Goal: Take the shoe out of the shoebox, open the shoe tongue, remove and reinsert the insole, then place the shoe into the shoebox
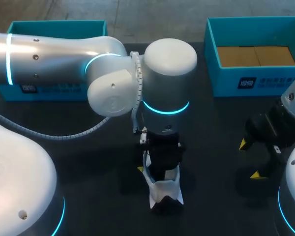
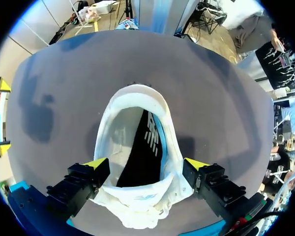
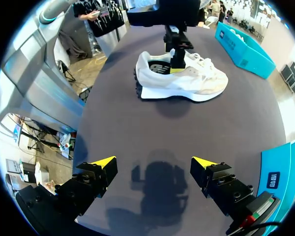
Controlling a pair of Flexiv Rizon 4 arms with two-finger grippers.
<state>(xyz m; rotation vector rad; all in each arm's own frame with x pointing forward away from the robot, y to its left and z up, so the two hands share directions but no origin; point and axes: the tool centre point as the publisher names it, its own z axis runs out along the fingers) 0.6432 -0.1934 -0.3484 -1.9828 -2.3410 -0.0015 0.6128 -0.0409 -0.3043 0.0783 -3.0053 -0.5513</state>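
A white sneaker (image 1: 163, 191) stands on the dark table in front of me, toe toward the far side. My left gripper (image 1: 162, 169) hangs straight over its opening. In the left wrist view the left gripper (image 2: 146, 164) is open, its yellow-tipped fingers (image 2: 96, 163) astride the shoe (image 2: 113, 132) at the tongue end. The black insole (image 2: 145, 152) lies inside. My right gripper (image 1: 249, 159) stands open over bare table at the right, well apart from the shoe (image 3: 196, 81). The right wrist view shows that right gripper (image 3: 152, 164) empty, with the left gripper (image 3: 177, 51) on the shoe ahead of it.
A blue shoebox (image 1: 265, 81) with brown cardboard inside stands at the back right. A second blue box (image 1: 54, 27) sits at the back left, partly behind my left arm (image 1: 64, 56). Dark table top (image 1: 211, 128) lies between the shoe and the right gripper.
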